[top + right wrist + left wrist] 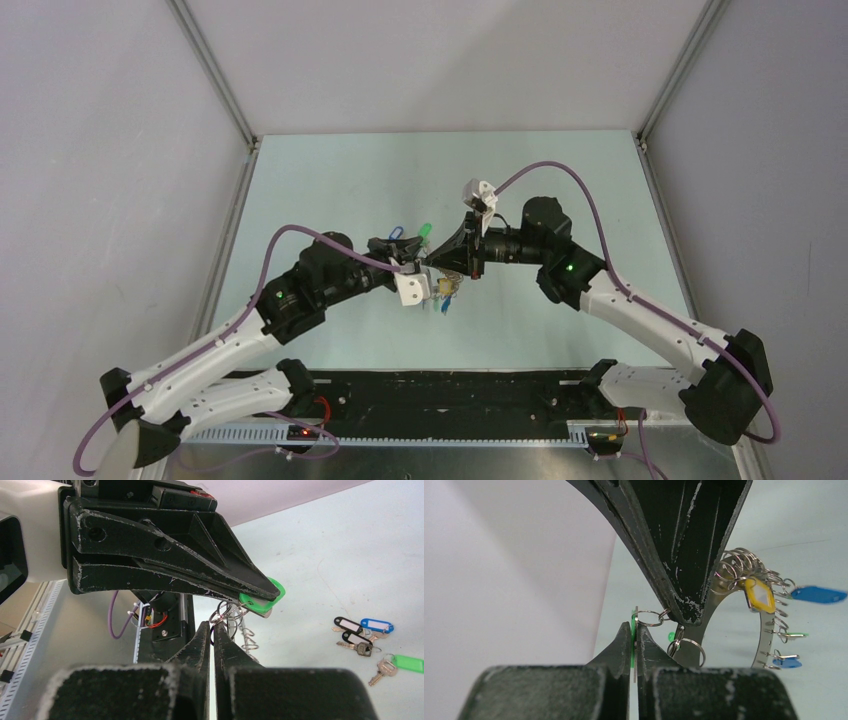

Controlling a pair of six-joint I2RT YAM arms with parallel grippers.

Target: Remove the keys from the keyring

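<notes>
The keyring (710, 630), a flat grey ring, hangs in the air between both grippers and also shows in the top view (442, 290). Several small split rings on it carry keys with a yellow tag (760, 595) and blue tags (819, 594). My right gripper (212, 628) is shut on the keyring's edge; its black fingers (684, 612) come down from above in the left wrist view. My left gripper (635, 627) is shut on a silver key with a green tag (632, 630). That tag (260, 599) shows at its tips in the right wrist view. A split ring (650, 618) links this key towards the keyring.
Loose keys lie on the pale green table beyond the grippers: two with black tags (347, 625), one blue (377, 625), one green (407, 663). They show in the top view (400, 233) just behind the left wrist. Grey walls enclose the table.
</notes>
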